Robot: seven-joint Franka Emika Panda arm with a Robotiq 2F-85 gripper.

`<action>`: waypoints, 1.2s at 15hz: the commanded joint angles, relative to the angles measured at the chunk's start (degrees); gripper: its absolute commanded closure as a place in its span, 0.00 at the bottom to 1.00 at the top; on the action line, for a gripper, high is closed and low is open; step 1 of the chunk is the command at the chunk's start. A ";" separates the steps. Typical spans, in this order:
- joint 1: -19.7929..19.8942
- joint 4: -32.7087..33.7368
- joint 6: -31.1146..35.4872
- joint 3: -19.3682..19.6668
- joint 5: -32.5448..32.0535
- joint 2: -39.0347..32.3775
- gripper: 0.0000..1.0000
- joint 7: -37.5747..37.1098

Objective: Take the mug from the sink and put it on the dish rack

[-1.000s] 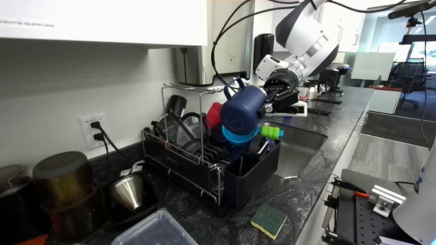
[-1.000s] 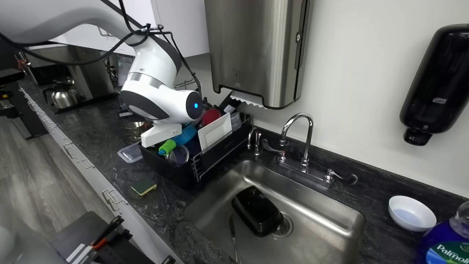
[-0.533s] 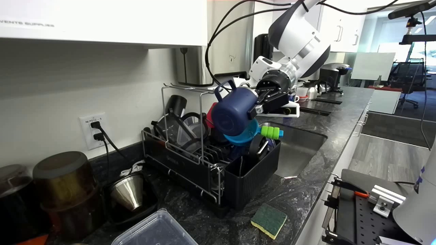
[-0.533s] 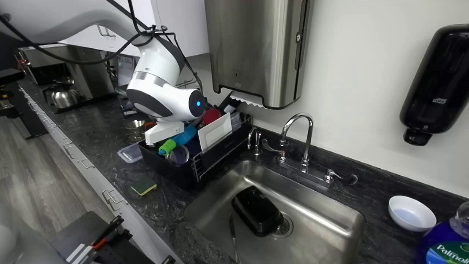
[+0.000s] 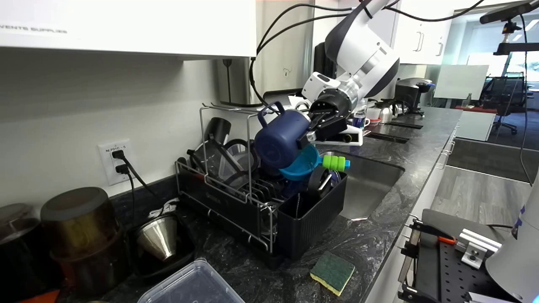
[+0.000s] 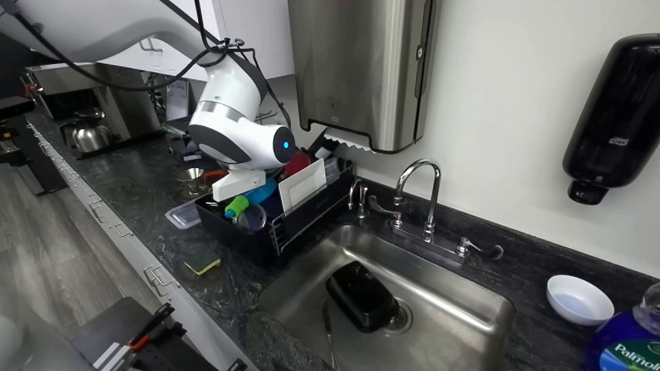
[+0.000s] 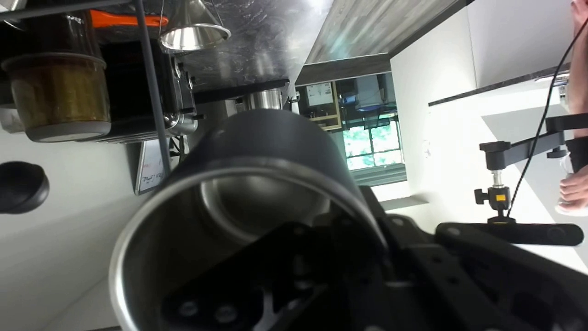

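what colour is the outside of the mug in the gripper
Navy blue; the mug shows it best in an exterior view.

- around the dish rack (image 5: 231,210), in an exterior view: mug (image 5: 280,139) above it at one o'clock, in the gripper (image 5: 305,136); sink (image 5: 370,181) about three; sponge (image 5: 332,271) between four and five; container (image 5: 193,286) at seven; cone (image 5: 159,237) at eight;
- around the sink, in an exterior view: dish rack at ten; faucet (image 6: 434,193) between twelve and one; bowl (image 6: 580,293) at three; bottle (image 6: 629,337) at the bowl's four;
- in the sink: tray (image 6: 361,296); utensil (image 6: 328,327) at its seven, drain (image 6: 400,320) at its four
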State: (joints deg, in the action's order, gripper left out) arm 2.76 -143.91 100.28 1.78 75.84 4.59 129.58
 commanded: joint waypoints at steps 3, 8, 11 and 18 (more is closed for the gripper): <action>-0.32 1.63 1.21 -0.08 1.49 -1.82 0.98 0.91; -0.33 2.10 1.41 -0.06 1.45 -2.18 0.98 0.87; -0.33 2.37 1.45 -0.05 1.42 -2.46 0.98 0.84; -0.32 2.77 1.54 -0.02 1.32 -3.20 0.98 0.82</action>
State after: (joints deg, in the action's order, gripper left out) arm 2.76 -141.96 101.37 1.78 75.85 2.21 129.58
